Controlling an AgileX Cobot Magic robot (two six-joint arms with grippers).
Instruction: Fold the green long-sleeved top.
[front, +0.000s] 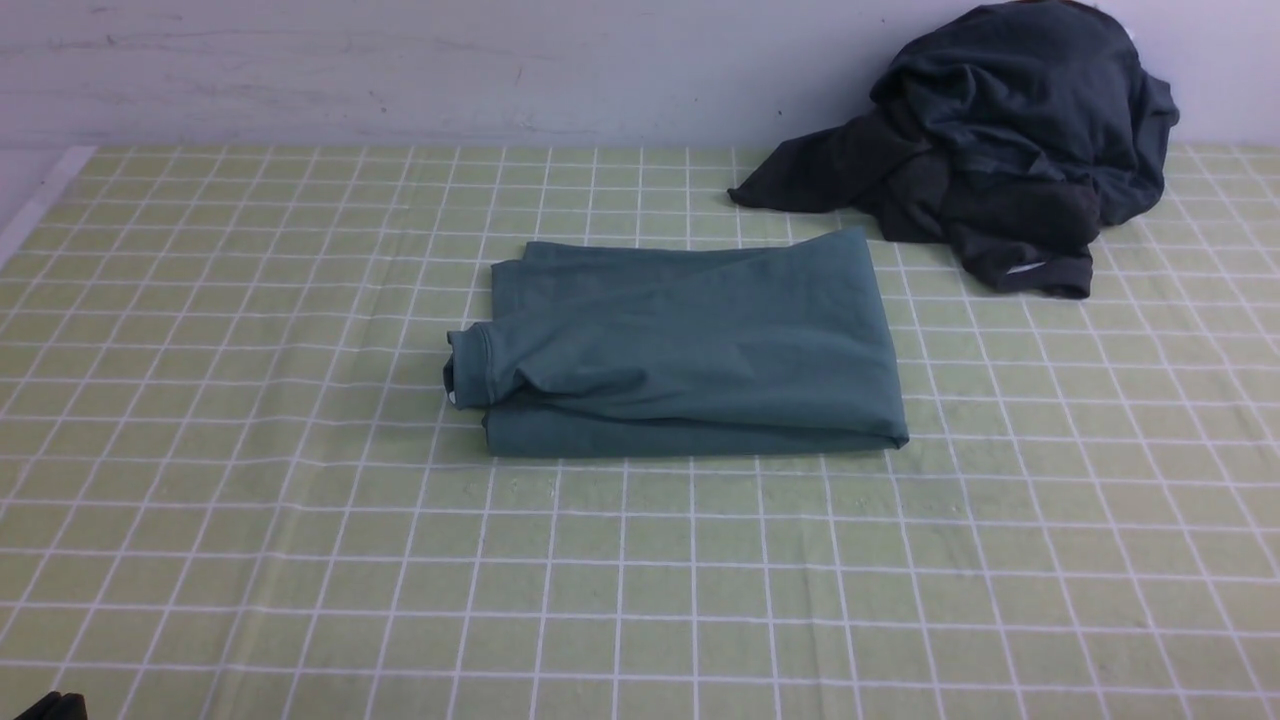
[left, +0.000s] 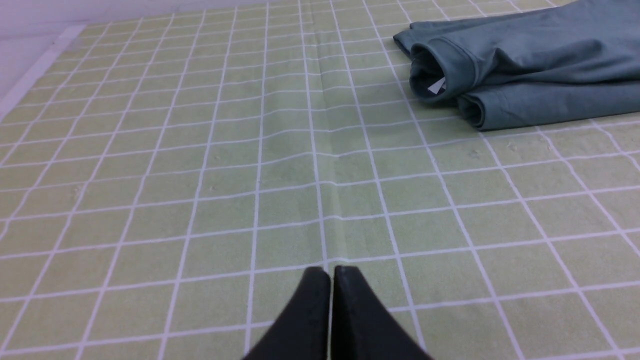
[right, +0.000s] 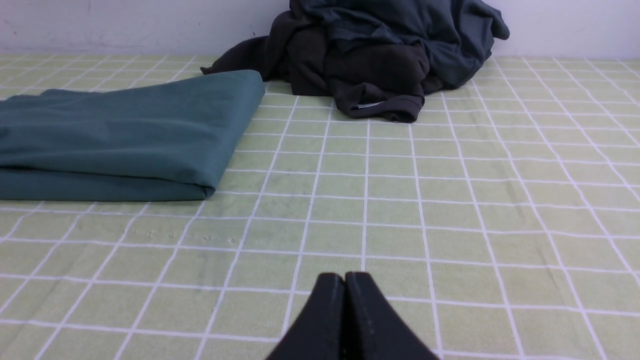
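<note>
While the green long-sleeved top (front: 690, 350) lay folded into a neat rectangle near the middle of the surface (front: 250, 520), you had both arms drawn back to the near side, well apart from it. Your left pincer (left: 331, 272) had its jaws pressed together with nothing between them, hovering over bare checked cloth with the top off to its far right. Your right pincer (right: 345, 279) was likewise pressed together and empty, with the top to its far left. On the top, the crew neck (front: 468, 368) stuck out at the left end, and in the left wrist view you could see a white neck label (left: 436, 86) inside it. The folded edge on the right end sat flat and tidy. A dark charcoal-grey garment (front: 1000, 150) sat crumpled in a heap at the far right, against the wall (front: 400, 70), just beyond the top's far right corner; whether the two touched you could not tell
</note>
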